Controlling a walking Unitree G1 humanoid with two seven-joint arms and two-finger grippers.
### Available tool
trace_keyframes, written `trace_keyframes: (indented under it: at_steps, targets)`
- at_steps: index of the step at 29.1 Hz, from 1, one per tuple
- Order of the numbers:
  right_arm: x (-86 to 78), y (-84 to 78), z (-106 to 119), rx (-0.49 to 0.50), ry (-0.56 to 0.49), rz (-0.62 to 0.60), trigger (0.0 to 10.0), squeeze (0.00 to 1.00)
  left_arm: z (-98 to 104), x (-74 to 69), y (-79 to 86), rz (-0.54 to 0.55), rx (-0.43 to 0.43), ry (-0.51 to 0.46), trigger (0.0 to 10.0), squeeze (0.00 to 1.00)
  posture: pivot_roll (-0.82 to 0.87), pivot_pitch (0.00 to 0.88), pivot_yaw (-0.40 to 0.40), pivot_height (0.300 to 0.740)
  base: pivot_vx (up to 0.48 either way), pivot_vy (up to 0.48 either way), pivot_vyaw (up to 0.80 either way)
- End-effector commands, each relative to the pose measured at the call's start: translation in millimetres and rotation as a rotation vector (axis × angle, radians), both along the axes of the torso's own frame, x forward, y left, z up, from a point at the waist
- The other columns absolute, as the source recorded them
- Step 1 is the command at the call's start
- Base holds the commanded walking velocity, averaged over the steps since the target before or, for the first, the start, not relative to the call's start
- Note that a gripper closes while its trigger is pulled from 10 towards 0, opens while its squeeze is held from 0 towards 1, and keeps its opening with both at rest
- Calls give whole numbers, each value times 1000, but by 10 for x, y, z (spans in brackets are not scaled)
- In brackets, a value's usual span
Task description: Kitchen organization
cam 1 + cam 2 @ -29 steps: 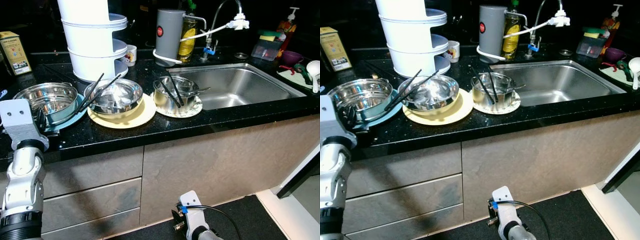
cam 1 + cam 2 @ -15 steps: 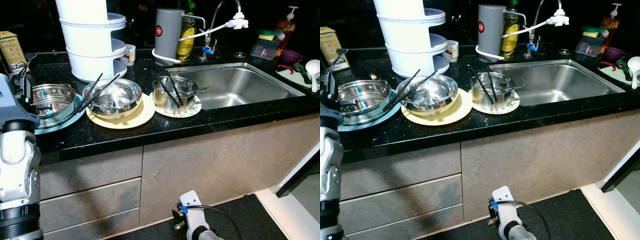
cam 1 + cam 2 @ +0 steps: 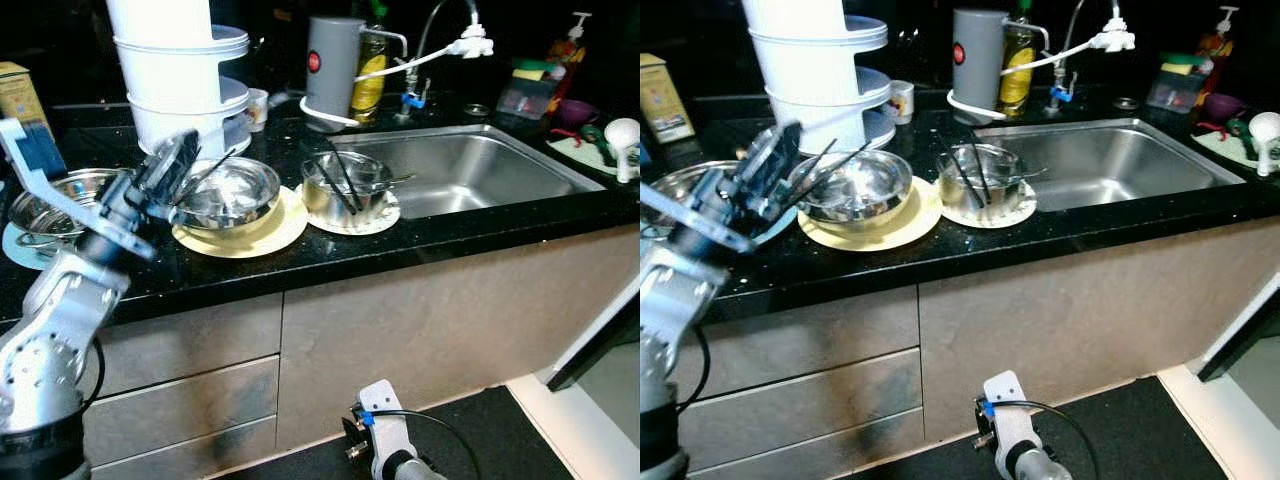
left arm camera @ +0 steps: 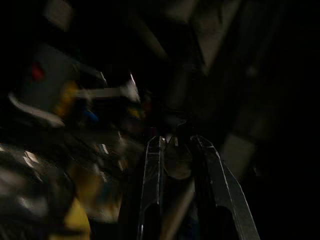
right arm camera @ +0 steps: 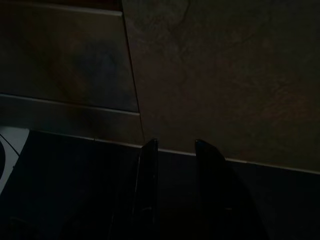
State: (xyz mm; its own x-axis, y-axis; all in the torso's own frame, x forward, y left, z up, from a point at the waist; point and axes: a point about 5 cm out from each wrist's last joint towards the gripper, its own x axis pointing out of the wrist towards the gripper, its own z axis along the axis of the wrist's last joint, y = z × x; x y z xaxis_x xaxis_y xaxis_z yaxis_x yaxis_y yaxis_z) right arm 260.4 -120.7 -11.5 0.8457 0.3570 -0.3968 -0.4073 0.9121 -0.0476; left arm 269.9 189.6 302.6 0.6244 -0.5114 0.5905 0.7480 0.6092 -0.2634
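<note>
A steel bowl (image 3: pixel 232 190) with black chopsticks (image 3: pixel 205 172) across it sits on a yellow plate (image 3: pixel 275 226) on the black counter. To its left, another steel bowl (image 3: pixel 40 205) rests on a blue plate (image 3: pixel 12 245). A smaller steel bowl (image 3: pixel 345 182) with chopsticks stands on a patterned plate (image 3: pixel 385 217) beside the sink (image 3: pixel 480 165). My left gripper (image 3: pixel 180 155) hovers at the left rim of the middle bowl, fingers a little apart and nothing between them; its wrist view is dark and blurred. My right gripper (image 5: pixel 175 145) hangs low before the cabinet fronts, fingers apart.
A white tiered container (image 3: pixel 175 70) stands behind the bowls, with a grey jug (image 3: pixel 332 65), an oil bottle (image 3: pixel 368 80) and the faucet (image 3: pixel 450 40) further right. Dish items crowd the counter's far right end (image 3: pixel 590 130). Drawers (image 3: pixel 190 400) sit below the counter edge.
My left arm has swung from the far left, past the left bowl, to the middle bowl's left rim. The right arm has stayed low.
</note>
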Motion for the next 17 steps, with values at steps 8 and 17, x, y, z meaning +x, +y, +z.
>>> trace_keyframes:
  at_steps: [8, 17]
  targets:
    - [-34, -37, -33, -1, 12, -7, 10000, 0, -605, -141, -147, -200, 497, 249, 0, 0, -32, 101, -49, 740, 0, 0, 0]
    - [-52, -61, -53, -6, 19, -12, 10000, 0, -1054, -258, -53, -213, 935, 409, 0, 0, -28, 103, -52, 740, 0, 0, 0]
